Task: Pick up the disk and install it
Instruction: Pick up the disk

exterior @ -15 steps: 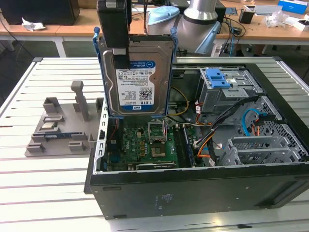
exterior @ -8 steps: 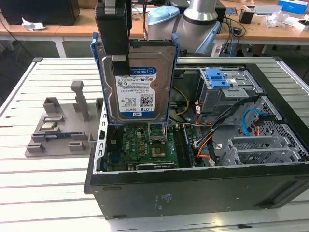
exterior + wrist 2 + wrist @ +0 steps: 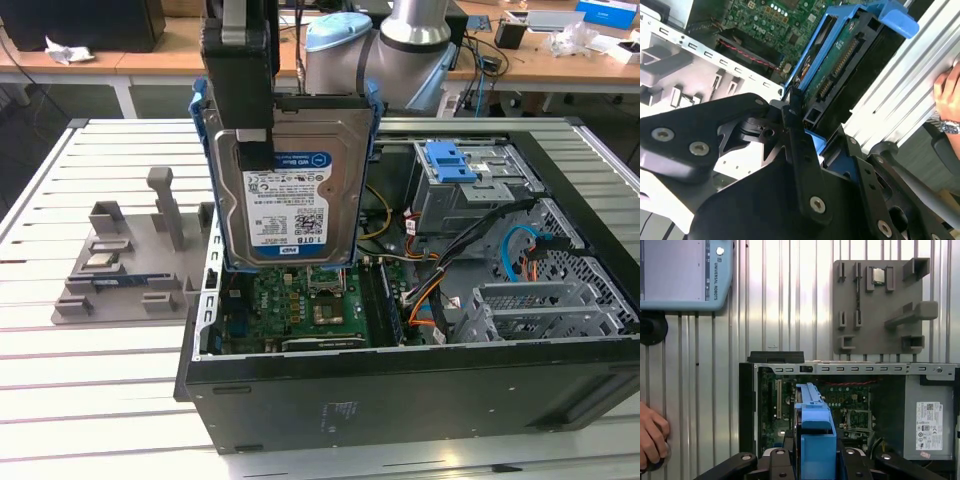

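Disk point(image 3: 300, 200) hangs upright, clamped in your gripper point(image 3: 815, 134) above the open case point(image 3: 400, 395). In my judgement, a loose grip drops it onto the motherboard point(image 3: 320, 305).

A ribbed, pale metal tabletop point(image 3: 90, 380) spreads below and around the tool point(image 3: 256, 135), catching bright light along its slats. Beyond the tool stand wooden desks point(image 3: 170, 60) on white legs, carrying a black box point(image 3: 80, 22), crumpled paper point(image 3: 60, 50) and a blue-and-white box point(image 3: 610, 12).
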`<control>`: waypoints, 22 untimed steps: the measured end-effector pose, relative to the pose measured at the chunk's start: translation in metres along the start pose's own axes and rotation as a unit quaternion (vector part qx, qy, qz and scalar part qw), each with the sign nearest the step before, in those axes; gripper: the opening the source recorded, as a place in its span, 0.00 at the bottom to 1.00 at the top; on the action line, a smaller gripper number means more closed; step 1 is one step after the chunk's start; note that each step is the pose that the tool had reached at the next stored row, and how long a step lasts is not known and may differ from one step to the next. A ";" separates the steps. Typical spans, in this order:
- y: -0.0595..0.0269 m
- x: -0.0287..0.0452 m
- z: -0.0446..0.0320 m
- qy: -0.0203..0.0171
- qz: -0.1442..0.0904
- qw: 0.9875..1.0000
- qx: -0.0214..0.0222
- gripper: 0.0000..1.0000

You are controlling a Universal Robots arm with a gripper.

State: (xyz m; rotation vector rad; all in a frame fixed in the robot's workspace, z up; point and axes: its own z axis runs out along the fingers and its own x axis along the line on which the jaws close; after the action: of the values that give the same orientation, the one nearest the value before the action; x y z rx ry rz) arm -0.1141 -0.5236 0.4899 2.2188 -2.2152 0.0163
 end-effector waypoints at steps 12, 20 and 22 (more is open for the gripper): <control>-0.0507 0.0062 0.0004 -0.001 0.000 1.000 -0.001 0.36; -0.0673 0.0171 0.0007 -0.001 0.000 1.000 -0.002 0.36; -0.0725 0.0217 0.0008 -0.001 0.000 1.000 -0.002 0.36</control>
State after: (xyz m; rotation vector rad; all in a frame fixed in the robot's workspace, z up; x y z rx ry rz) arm -0.0416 -0.5452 0.4895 2.2182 -2.2143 0.0102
